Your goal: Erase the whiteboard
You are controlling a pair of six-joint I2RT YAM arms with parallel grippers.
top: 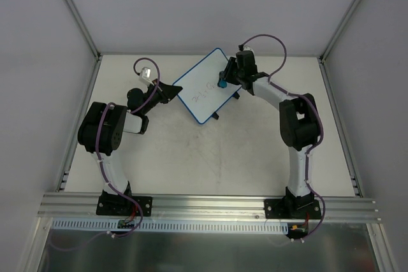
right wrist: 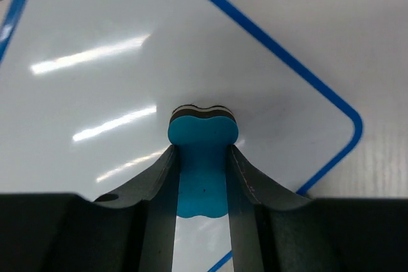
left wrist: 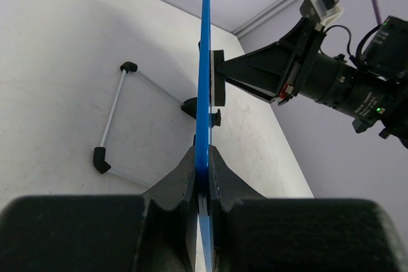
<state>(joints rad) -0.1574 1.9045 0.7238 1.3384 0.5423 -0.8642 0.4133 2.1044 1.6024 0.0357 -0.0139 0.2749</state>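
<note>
The whiteboard (top: 205,87) is white with a thin blue rim and faint handwriting. It stands tilted at the back middle of the table. My left gripper (top: 173,90) is shut on its left edge; in the left wrist view the rim (left wrist: 204,62) runs edge-on up from between my fingers (left wrist: 182,179). My right gripper (top: 224,81) is shut on a small blue eraser (right wrist: 203,157) and presses its felt end against the board's face (right wrist: 115,74) near the right corner.
The board's wire stand with black feet (left wrist: 111,122) shows behind the board in the left wrist view. The right arm's wrist (left wrist: 331,74) is close on the board's other side. Grey walls and metal rails enclose the table (top: 210,157).
</note>
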